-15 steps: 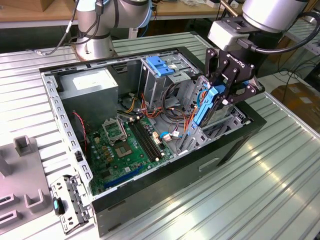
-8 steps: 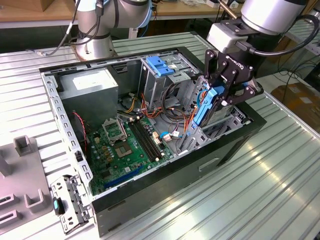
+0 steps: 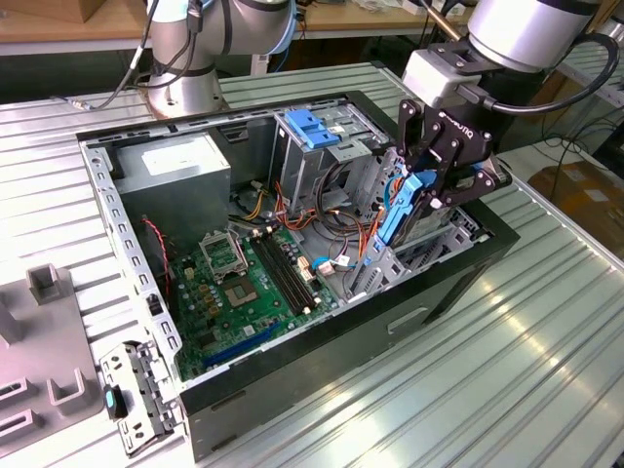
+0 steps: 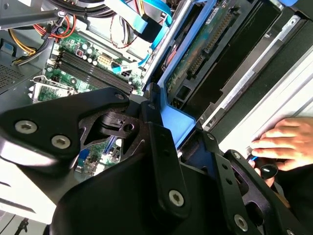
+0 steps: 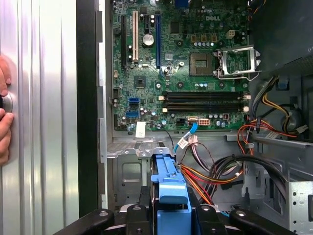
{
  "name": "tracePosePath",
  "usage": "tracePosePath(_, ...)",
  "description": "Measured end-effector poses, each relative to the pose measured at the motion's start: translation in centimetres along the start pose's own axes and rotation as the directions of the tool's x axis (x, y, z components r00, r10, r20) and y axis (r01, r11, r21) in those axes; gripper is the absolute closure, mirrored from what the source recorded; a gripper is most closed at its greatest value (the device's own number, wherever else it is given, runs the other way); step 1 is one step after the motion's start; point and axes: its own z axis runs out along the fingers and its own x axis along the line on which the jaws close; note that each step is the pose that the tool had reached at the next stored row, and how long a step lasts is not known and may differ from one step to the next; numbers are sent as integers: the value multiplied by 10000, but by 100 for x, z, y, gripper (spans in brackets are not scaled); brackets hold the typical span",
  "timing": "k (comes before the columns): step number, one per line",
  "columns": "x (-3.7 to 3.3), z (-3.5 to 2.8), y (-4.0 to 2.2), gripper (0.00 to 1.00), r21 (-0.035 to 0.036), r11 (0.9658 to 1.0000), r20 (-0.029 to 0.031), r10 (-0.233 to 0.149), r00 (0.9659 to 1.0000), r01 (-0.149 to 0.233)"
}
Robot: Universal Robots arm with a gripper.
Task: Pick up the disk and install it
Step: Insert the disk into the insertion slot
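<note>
Disk (image 3: pixel 398 216) stands upright, clamped inside the claw (image 3: pixel 421 192), over the computer case (image 3: pixel 292 385).

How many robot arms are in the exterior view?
2. The rear arm stands behind the computer case, at the exterior view's left; the working arm reaches in from the exterior view's right, its pincer shut on the disk over the case.

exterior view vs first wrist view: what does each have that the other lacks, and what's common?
Exterior view adds: blue plastic latch atop the metal drive cage, and a silver robot-arm base at the back. First wrist view adds: a person's hand. Shared: green motherboard, and the black gripper shut on the blue-railed rectangular metal disk.
</note>
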Motion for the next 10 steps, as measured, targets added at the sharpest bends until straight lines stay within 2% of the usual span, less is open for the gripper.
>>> tracePosePath(8, 0, 3, 0, 62, 1, 10000, 3, 0, 10000, 0)
tracePosePath(9, 0, 2, 0, 56, 0, 10000, 0, -1, 10000, 1)
tracePosePath(10, 0, 3, 0, 56, 0, 10000, 4, 0, 10000, 0)
